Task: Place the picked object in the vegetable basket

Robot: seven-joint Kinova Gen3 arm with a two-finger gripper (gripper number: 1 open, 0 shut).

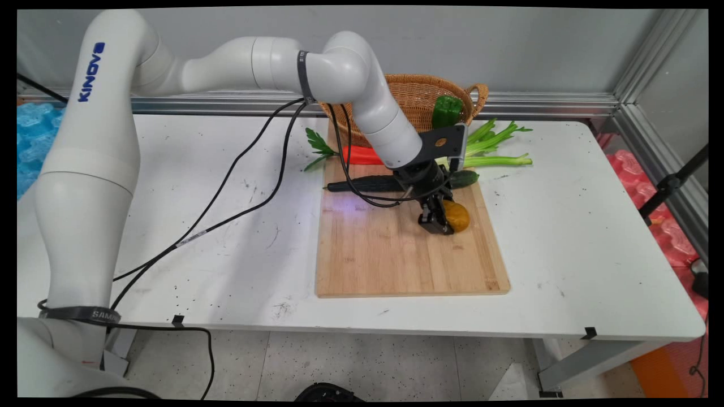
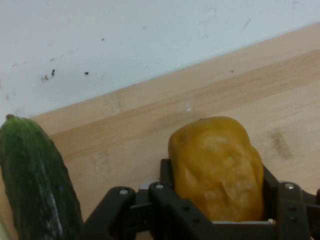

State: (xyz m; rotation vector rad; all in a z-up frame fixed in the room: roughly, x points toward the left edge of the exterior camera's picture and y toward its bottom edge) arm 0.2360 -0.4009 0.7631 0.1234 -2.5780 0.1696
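potato (image 2: 217, 167) in claw (image 1: 436, 221) on cutting board (image 1: 396, 254), beside cucumber (image 2: 37, 182)

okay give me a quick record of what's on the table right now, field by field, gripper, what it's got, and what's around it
gripper: low over the cutting board, shut on the potato
potato: yellow-brown, between the fingers, on the board
cutting board: bamboo, on the white table
cucumber: dark green, on the board's far part, apart from the potato
carrot: at the board's far end, partly behind the arm
celery: beside the board's far right corner
basket: wicker, at the wall, holds a green pepper
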